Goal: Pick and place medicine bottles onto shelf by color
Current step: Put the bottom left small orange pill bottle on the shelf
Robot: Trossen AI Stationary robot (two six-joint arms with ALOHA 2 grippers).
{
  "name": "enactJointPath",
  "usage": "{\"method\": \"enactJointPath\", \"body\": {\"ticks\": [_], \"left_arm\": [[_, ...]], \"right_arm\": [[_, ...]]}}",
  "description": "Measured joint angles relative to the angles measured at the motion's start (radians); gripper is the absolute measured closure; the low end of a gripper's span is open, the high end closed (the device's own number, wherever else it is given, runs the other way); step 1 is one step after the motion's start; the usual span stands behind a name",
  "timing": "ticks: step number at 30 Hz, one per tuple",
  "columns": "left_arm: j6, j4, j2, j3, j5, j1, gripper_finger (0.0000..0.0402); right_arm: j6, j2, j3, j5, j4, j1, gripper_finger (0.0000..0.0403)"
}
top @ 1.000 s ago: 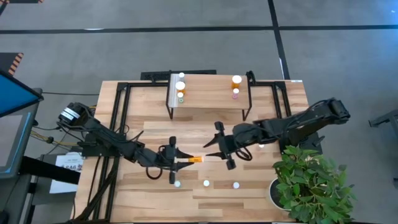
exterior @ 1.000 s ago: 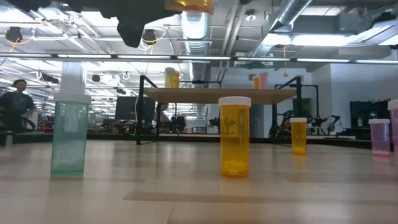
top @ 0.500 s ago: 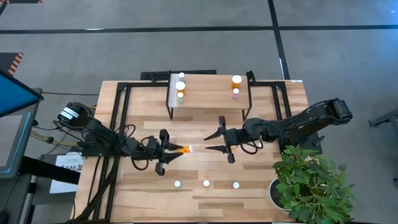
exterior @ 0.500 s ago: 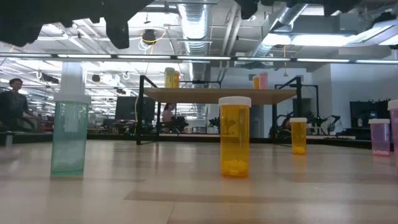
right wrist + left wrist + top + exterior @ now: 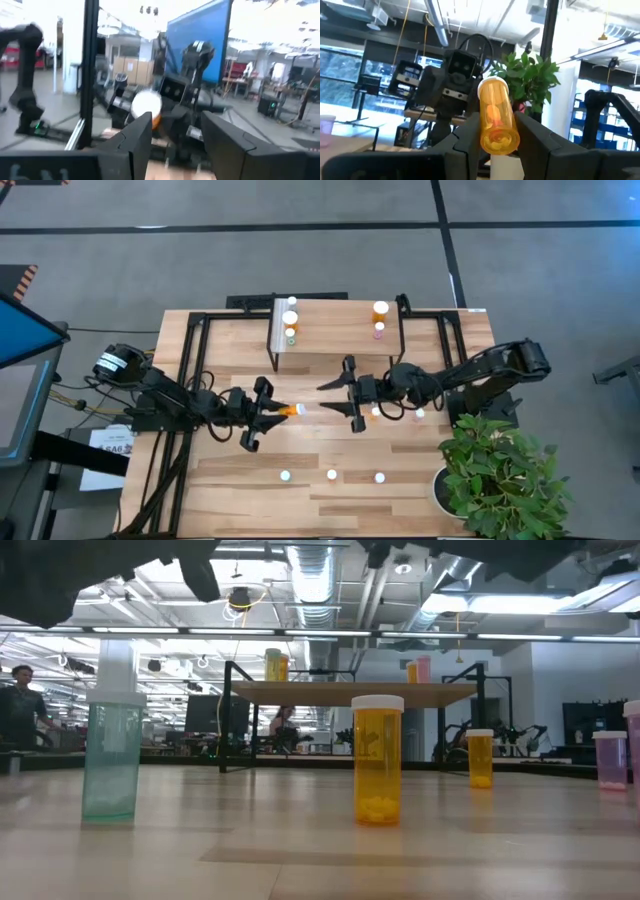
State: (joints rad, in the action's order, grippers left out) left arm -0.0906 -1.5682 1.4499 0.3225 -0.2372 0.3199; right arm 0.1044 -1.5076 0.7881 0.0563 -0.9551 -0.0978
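From above, my left gripper (image 5: pixel 272 413) is squeezed around one orange bottle (image 5: pixel 291 411), holding it flat in the air over the middle of the table (image 5: pixel 440 470). My right gripper (image 5: pixel 336 395) faces it with fingers spread wide and nothing in them. The shelf (image 5: pixel 335 320) has five bottles: three at one end, two at the other. Three white caps stand in a row near the front edge.

From table height I count one green bottle (image 5: pixel 111 754), two orange ones and two pink ones on the table, and four bottles on the shelf (image 5: pixel 355 692).

My left wrist camera shows the orange bottle (image 5: pixel 496 119) clamped between my fingers (image 5: pixel 465 137).

My right wrist camera shows its white cap (image 5: pixel 146 106) just ahead of my spread fingers (image 5: pixel 137 135).
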Motion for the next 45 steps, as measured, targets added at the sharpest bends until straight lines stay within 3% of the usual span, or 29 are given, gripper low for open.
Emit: {"method": "enactJointPath", "body": {"ticks": [12, 45], "left_arm": [[-0.009, 0.007, 0.000, 0.003, 0.025, -0.044, 0.0309], [0.045, 0.025, 0.000, 0.049, -0.013, -0.081, 0.0309]], "right_arm": [[-0.002, -0.080, 0.090, -0.002, 0.008, 0.009, 0.0134], [-0.053, -0.086, 0.103, -0.001, -0.001, 0.008, 0.0132]]}}
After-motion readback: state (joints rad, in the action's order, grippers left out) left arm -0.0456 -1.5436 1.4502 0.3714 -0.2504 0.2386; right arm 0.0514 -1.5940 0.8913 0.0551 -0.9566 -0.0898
